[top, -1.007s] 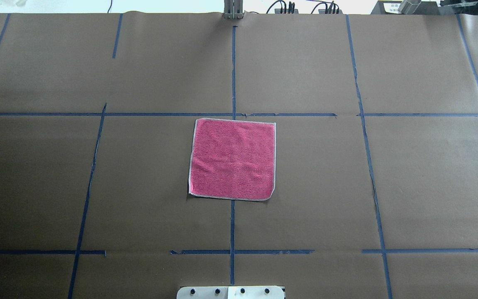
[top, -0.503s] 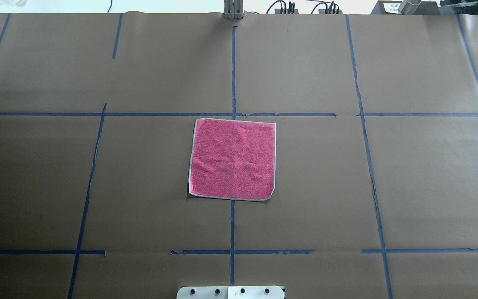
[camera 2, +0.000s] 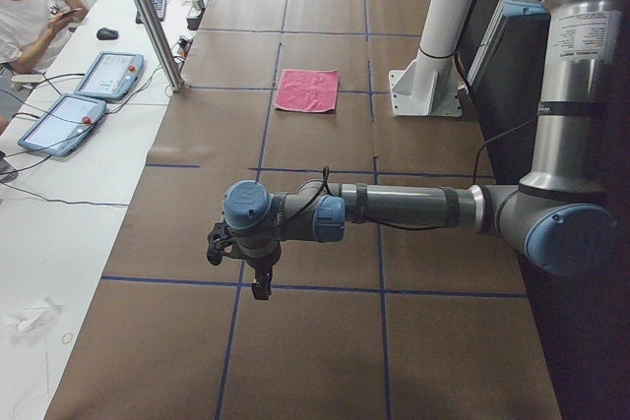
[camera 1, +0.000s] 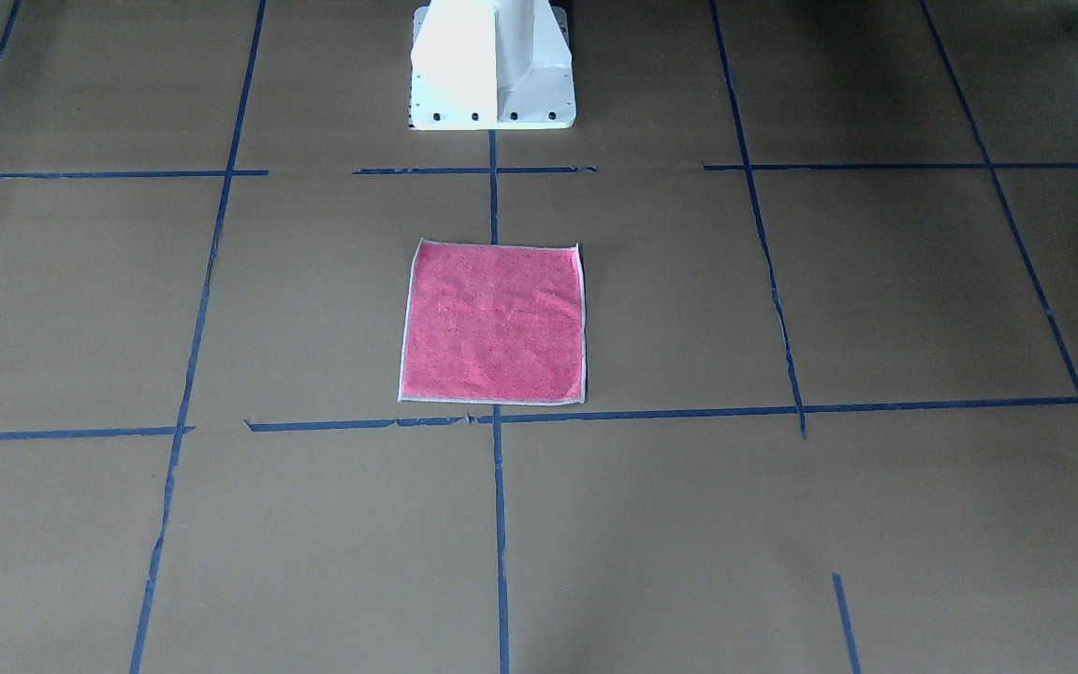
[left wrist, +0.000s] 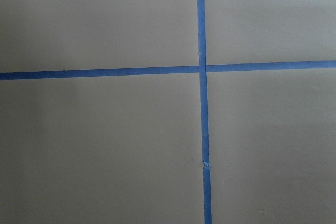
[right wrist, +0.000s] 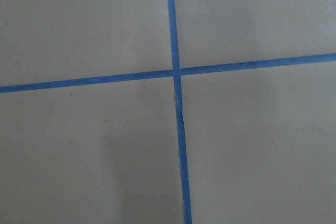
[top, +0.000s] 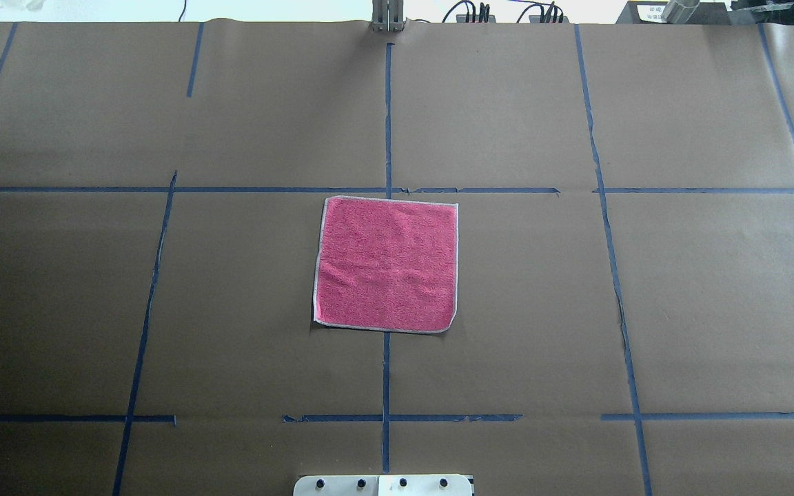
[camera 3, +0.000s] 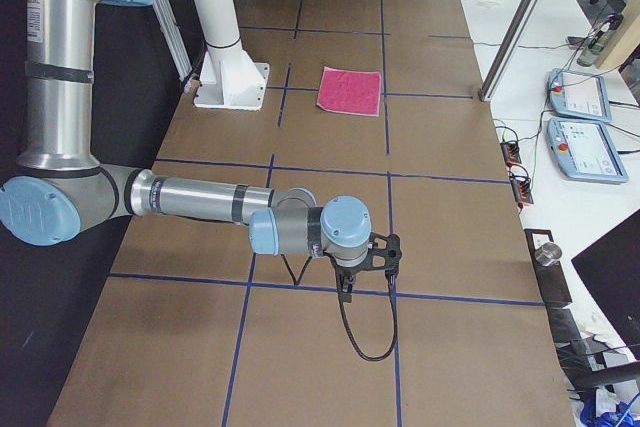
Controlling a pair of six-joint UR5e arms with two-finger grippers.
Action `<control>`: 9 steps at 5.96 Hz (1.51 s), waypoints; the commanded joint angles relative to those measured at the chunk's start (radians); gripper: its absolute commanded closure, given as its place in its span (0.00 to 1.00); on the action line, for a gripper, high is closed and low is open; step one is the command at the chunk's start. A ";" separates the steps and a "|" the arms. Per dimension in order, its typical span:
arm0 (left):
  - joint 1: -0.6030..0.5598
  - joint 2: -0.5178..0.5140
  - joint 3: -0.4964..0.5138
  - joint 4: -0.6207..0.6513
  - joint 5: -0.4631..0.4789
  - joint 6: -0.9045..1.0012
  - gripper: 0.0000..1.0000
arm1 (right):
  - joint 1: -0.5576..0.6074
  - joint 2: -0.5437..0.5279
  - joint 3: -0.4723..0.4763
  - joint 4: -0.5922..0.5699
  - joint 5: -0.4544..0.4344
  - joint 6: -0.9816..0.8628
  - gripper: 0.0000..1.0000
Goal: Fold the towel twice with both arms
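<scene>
The towel (top: 387,265) lies flat and unfolded in the middle of the table, pink face up with its pale border showing all round; it also shows in the front view (camera 1: 492,323) and both side views (camera 2: 307,90) (camera 3: 350,90). My left gripper (camera 2: 241,263) hangs over bare table far from the towel, toward the table's left end. My right gripper (camera 3: 370,265) hangs over bare table toward the right end, equally far off. Both show only in the side views, and both are open. Both wrist views show only brown paper and blue tape crossings.
The table is covered in brown paper with a blue tape grid (top: 387,117). The white base pedestal (camera 1: 492,65) stands at the robot's edge behind the towel. A metal post (camera 2: 148,17), tablets (camera 2: 108,74) and a seated person (camera 2: 30,7) are beyond the far edge.
</scene>
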 commanded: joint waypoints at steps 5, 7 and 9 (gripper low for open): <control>0.459 -0.350 -0.174 -0.007 0.010 -0.894 0.00 | -0.281 0.294 0.018 0.010 0.005 0.175 0.00; 0.676 -0.500 -0.174 -0.015 0.141 -1.206 0.00 | -0.408 0.396 0.045 0.027 -0.037 0.499 0.00; 0.900 -0.585 -0.159 -0.015 0.310 -1.493 0.00 | -0.558 0.388 0.088 0.252 -0.154 0.903 0.00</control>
